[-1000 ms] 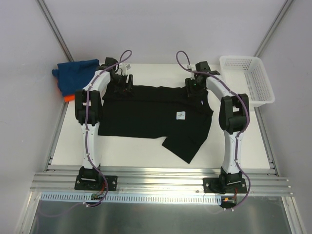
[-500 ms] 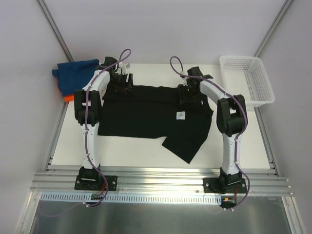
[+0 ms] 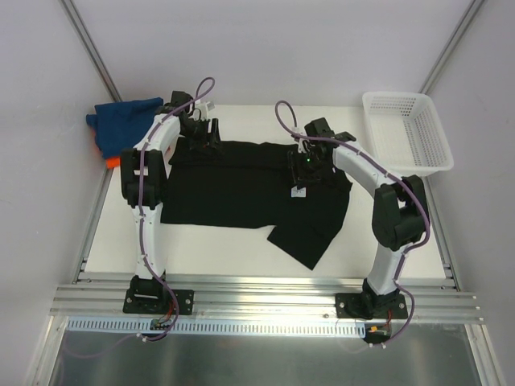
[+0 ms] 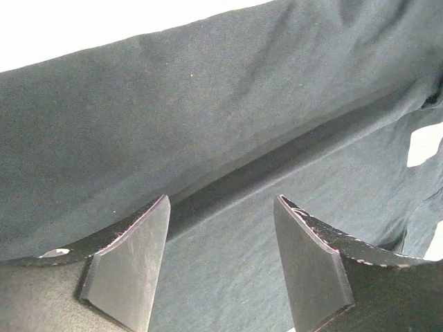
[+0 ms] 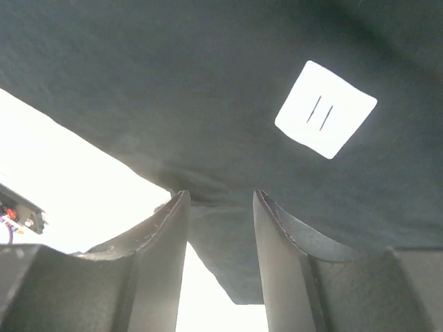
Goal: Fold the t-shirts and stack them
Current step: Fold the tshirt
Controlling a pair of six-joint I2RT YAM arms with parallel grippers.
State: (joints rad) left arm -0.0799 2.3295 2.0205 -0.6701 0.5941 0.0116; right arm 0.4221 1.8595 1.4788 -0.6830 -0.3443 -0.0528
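A black t-shirt (image 3: 233, 189) lies spread on the white table, one sleeve trailing toward the near right. Its white tag (image 3: 298, 191) faces up; the right wrist view shows the tag (image 5: 325, 109) too. My left gripper (image 3: 203, 137) hovers over the shirt's far left edge, open, with a cloth fold (image 4: 228, 180) below its jaws (image 4: 221, 200) and nothing between them. My right gripper (image 3: 307, 165) is above the shirt just beyond the tag, open (image 5: 220, 195), its tips by a rumpled cloth edge (image 5: 208, 207). A blue t-shirt (image 3: 121, 119) sits on an orange one (image 3: 113, 159) at the far left.
A white mesh basket (image 3: 406, 129) stands at the far right corner. The table's metal rail (image 3: 257, 289) runs along the near edge, with both arm bases bolted to it. Grey walls close in the left, right and back.
My right gripper has swung left and nearer, from the shirt's far right corner to a spot just beyond the tag. The left gripper has hardly moved.
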